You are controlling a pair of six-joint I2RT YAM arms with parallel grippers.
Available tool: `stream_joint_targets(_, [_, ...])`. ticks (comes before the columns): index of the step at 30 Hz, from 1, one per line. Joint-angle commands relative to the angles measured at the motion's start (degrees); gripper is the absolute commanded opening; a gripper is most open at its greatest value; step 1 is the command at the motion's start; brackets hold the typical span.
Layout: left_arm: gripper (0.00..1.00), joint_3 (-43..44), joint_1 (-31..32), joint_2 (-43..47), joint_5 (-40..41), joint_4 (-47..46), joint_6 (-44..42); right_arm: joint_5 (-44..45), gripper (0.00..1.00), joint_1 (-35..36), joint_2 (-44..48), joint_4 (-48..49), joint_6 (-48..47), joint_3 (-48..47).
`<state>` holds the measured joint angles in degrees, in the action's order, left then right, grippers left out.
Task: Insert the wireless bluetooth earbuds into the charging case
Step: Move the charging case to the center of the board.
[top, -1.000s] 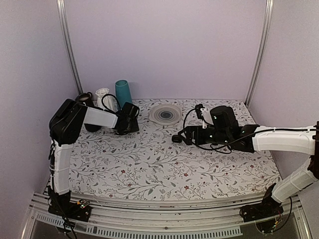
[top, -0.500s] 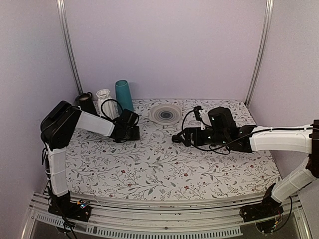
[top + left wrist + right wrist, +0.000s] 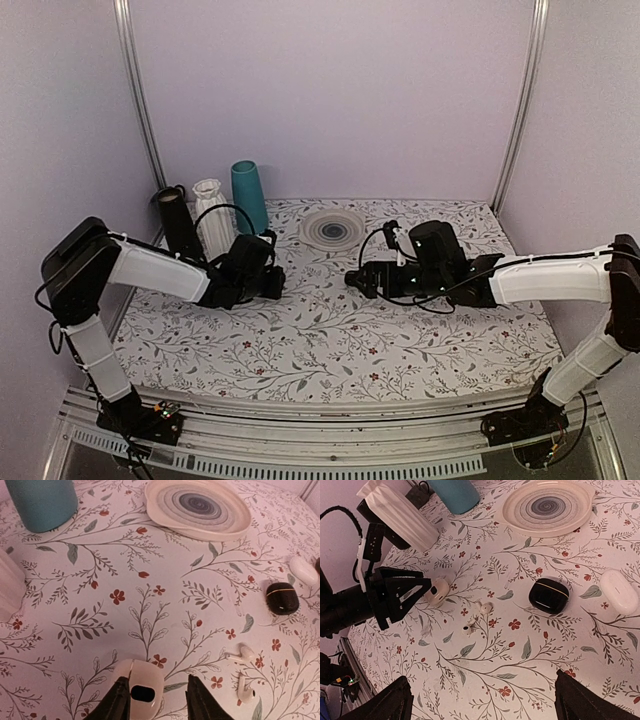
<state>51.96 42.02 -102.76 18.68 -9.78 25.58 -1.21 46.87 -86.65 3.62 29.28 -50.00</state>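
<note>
The charging case (image 3: 142, 685), small, cream-white and closed, lies on the floral table just beyond the fingers of my left gripper (image 3: 159, 692). The left finger is above and short of it; a gap separates it from the right finger. In the right wrist view the case (image 3: 437, 591) sits at the tips of the left gripper (image 3: 426, 594). Two white earbuds (image 3: 241, 653) (image 3: 245, 689) lie loose on the table just right of the case, and the right wrist view also shows both earbuds (image 3: 485, 608) (image 3: 467, 628). My right gripper (image 3: 485, 705) hovers wide open above them, holding nothing.
A black case (image 3: 548, 595) and a white oval case (image 3: 618, 591) lie further right. A striped plate (image 3: 547, 507) sits at the back. A teal vase (image 3: 248, 195), a ribbed white vase (image 3: 210, 215) and a dark vase (image 3: 178, 222) stand back left.
My left arm has swung away from the vases, up and toward the table's middle, and its jaws have narrowed. The right arm shifted slightly left.
</note>
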Motion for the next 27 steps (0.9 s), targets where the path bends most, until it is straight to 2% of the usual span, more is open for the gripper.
stream_joint_targets(1, [0.40,-4.4,1.8,4.7,-0.3,-6.8,-4.0,-1.0,0.99,0.2,-0.9,2.7,2.1,-0.1])
stream_joint_targets(4, [0.40,-7.1,2.3,7.5,-1.6,-9.7,-5.1,-1.6,0.99,0.2,-1.8,3.0,2.8,-0.4])
stream_joint_targets(7, [0.33,-8.7,2.5,9.4,-2.6,-10.8,-5.6,-2.3,0.99,0.3,-2.4,3.2,3.3,-0.8])
stream_joint_targets(12, [0.34,-10.3,2.7,11.4,-3.5,-10.9,-5.4,-2.6,0.99,0.3,-3.2,3.8,3.8,-0.8])
stream_joint_targets(17, [0.45,-8.9,2.7,9.9,-0.4,-6.6,-3.8,-3.4,0.99,0.3,-4.6,3.9,3.8,-1.7])
stream_joint_targets(21, [0.54,-2.9,2.5,5.5,2.2,2.7,-2.1,-3.4,0.99,0.3,-4.6,3.9,3.7,-1.9])
stream_joint_targets(27, [0.60,2.5,2.0,0.2,4.3,10.0,2.5,-3.2,0.99,0.2,-4.0,3.8,3.4,-1.6])
